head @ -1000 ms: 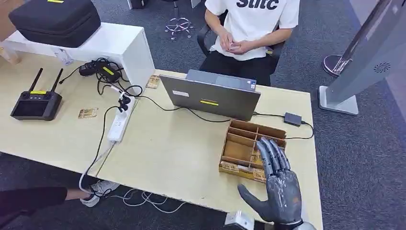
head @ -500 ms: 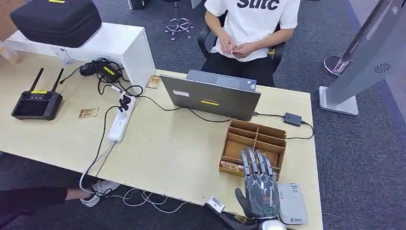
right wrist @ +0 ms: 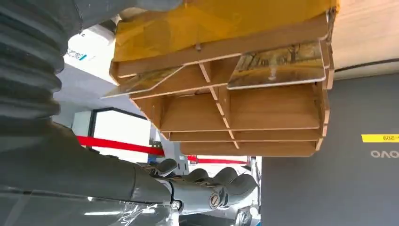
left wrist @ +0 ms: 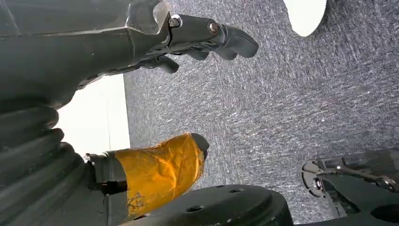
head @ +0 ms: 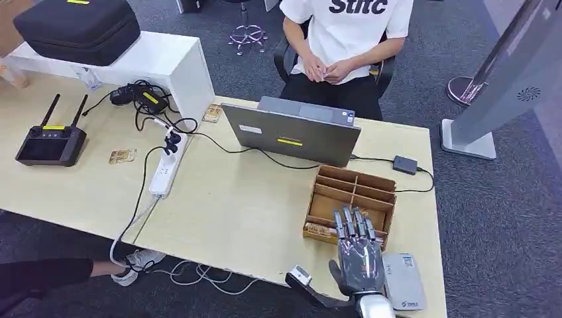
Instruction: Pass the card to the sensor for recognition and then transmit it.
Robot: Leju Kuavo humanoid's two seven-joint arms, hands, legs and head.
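1. The right hand's fingers (head: 353, 224) are spread and straight, holding nothing, their tips reaching over the near edge of the wooden card tray (head: 352, 205) at the near right of the counter (head: 232, 205).
2. The right hand (head: 358, 255) hovers just near of that tray; the left hand (left wrist: 207, 40) hangs beside the counter over grey carpet, fingers loosely apart, empty.
3. A card (right wrist: 277, 66) lies tilted in one near compartment, another card (right wrist: 141, 81) in the compartment beside it.
4. I judge a card thin, light, stiff and slick; pinch its raised edge rather than its flat face.
5. The tray's dividers crowd the fingers.
6. The grey sensor (head: 401, 281) lies just right of the hand.
7. Farther off: a laptop (head: 291, 136), its cable, and a seated person (head: 344, 40).
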